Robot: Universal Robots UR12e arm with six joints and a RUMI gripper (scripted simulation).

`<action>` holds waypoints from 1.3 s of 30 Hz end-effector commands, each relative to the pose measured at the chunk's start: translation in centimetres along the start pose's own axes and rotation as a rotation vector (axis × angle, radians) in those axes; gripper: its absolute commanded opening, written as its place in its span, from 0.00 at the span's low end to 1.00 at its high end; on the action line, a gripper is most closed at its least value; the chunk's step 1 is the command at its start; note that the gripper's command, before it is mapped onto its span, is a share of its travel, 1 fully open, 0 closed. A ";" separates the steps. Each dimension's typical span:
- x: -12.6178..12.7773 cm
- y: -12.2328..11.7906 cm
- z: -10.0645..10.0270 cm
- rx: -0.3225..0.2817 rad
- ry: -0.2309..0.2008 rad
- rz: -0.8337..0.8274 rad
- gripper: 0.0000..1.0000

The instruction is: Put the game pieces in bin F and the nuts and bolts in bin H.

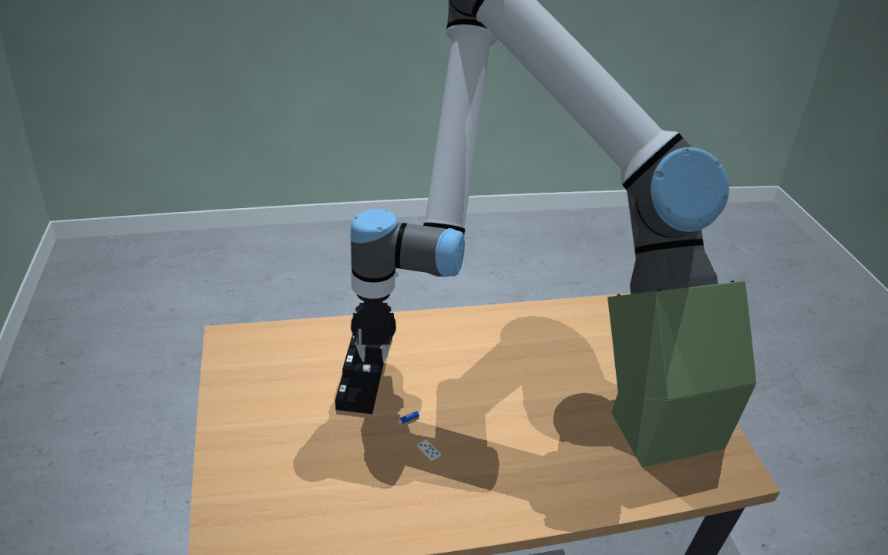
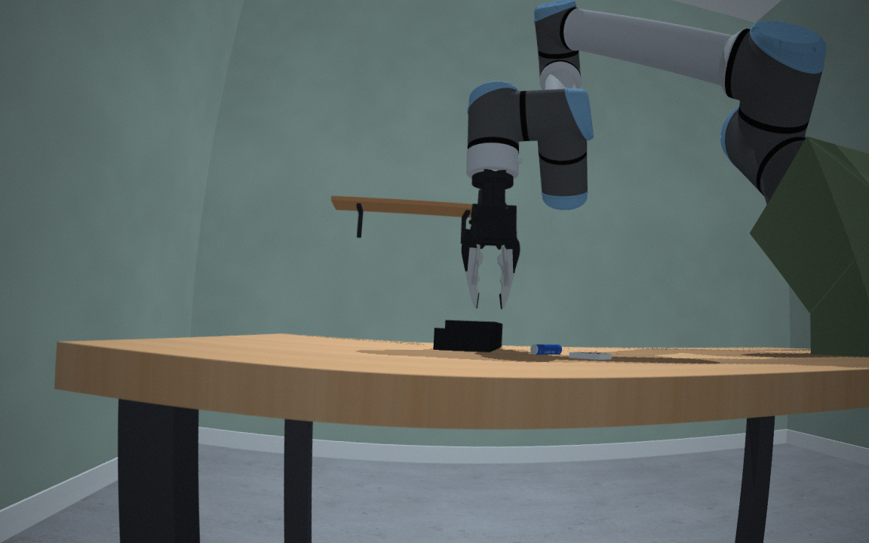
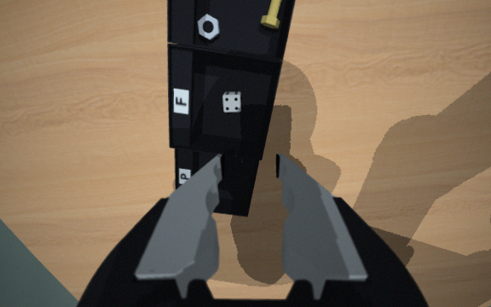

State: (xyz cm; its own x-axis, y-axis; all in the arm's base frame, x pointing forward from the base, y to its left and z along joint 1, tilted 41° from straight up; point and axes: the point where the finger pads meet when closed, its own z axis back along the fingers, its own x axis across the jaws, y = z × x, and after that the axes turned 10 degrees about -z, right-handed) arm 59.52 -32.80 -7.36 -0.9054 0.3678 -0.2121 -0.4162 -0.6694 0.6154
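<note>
Green walls point(image 1: 227, 103) point(image 2: 357, 101) stand behind a wood-grained worktop point(image 1: 260, 482) point(image 2: 289, 391) point(image 3: 79, 107). A black bin row point(image 1: 354, 407) point(image 2: 468, 335) rests upright on it, left of centre in the top view.

Hand status: the hand point(image 1: 372, 358) point(image 2: 489, 307) point(image 3: 250, 156) is above the bin row, pointing down. Its jaws stand partly open, with a moderate gap and nothing between them.

Sorted items: a white die point(image 1: 366, 368) point(image 3: 232, 102) lies in the compartment with the F label point(image 3: 181, 101). A hex nut point(image 3: 216, 28) and a brass-coloured bolt point(image 3: 270, 21) lie in the adjoining compartment, at the top of the wrist view. Its label is outside that view; this is probably bin H.

Remaining item: the white domino point(image 1: 428, 449) point(image 2: 589, 355) lies flat on the worktop, to the lower right of the hand in the top view. Its long axis runs from upper left to lower right. The blue battery point(image 1: 408, 417) point(image 2: 545, 349) lies near it, between the bin row and the domino; it belongs to neither named group and should be left alone.

Next operation (judgement): travel toward the lower right, passing above the battery. Rotate the wrist so that the jaws close across the domino's short width, along a lower-left to upper-right line. Widen the jaws before descent. Low thickness demands a grasp close to the worktop.
</note>
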 end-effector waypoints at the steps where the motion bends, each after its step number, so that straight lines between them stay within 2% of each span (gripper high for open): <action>1: 2.6 -3.4 0.1 0.000 0.004 0.157 0.24; 9: 6.8 -8.6 0.1 0.000 0.000 0.369 0.24; 11: 6.8 -8.6 0.1 0.000 0.000 0.369 0.24; 12: 7.3 -9.2 0.1 0.000 0.000 0.446 0.24; 18: 10.5 -13.1 0.1 0.001 0.006 0.591 0.24; 26: 14.6 -18.3 0.1 0.001 0.006 0.591 0.24; 32: 15.5 -19.5 0.1 0.000 0.006 0.591 0.24; 39: 15.5 -19.6 0.1 0.000 0.006 0.591 0.24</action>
State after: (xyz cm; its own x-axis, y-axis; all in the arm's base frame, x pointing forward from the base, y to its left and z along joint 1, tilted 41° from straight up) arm 53.58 -14.15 -22.55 -0.9840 -0.0711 0.1635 0.1596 -0.7596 0.6305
